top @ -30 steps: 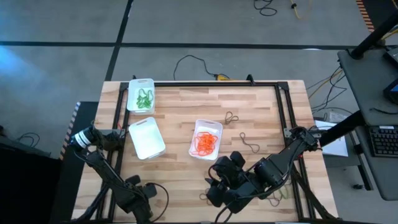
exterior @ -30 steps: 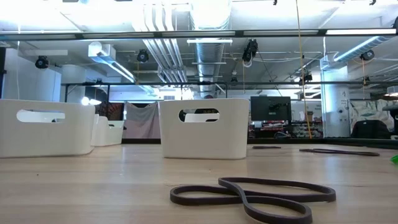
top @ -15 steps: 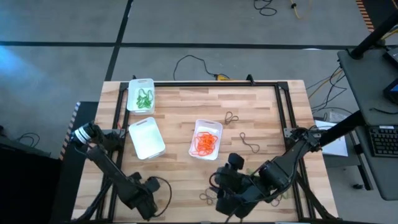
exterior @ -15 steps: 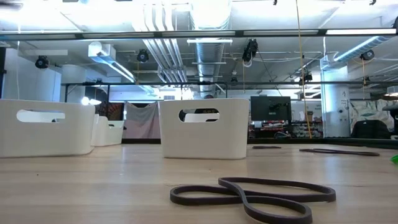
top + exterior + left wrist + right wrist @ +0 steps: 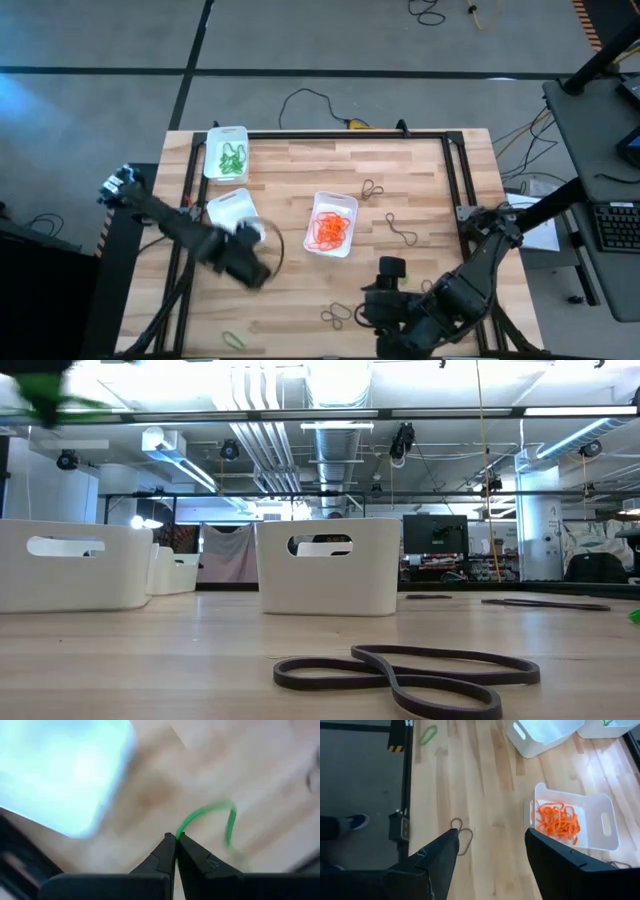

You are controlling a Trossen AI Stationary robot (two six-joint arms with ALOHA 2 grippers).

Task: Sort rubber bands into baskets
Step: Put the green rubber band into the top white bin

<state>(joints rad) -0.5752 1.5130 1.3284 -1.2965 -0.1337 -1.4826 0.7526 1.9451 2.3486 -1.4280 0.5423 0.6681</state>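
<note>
My left gripper (image 5: 175,838) is shut on a green rubber band (image 5: 209,814) and hangs above the table beside the empty basket (image 5: 235,222). In the high view it is a blurred dark shape (image 5: 246,264). A second basket (image 5: 226,153), at the far left, holds green bands. A third basket (image 5: 331,223), in the middle, holds orange bands (image 5: 559,822). My right gripper (image 5: 492,851) stands open in the air near the front edge, above a dark band (image 5: 461,838) that lies flat on the wood. Another green band (image 5: 232,340) lies at the front left. My left gripper pinches one strand of the green band (image 5: 181,831) between its two fingertips, which point down from above. The rest of the loop curves away from the tips, clear of the table.
Two more dark bands (image 5: 372,189) (image 5: 402,233) lie right of the orange basket. The dark band near the front edge fills the low view's foreground (image 5: 410,675). A black frame (image 5: 450,170) runs along the table's sides. Bare wood lies between the baskets and the front edge.
My left gripper has risen from the front left of the table and swung toward the far edge, to the empty basket's side, carrying the green band. My right gripper has drifted toward the table's right along the front edge and rolled its wrist.
</note>
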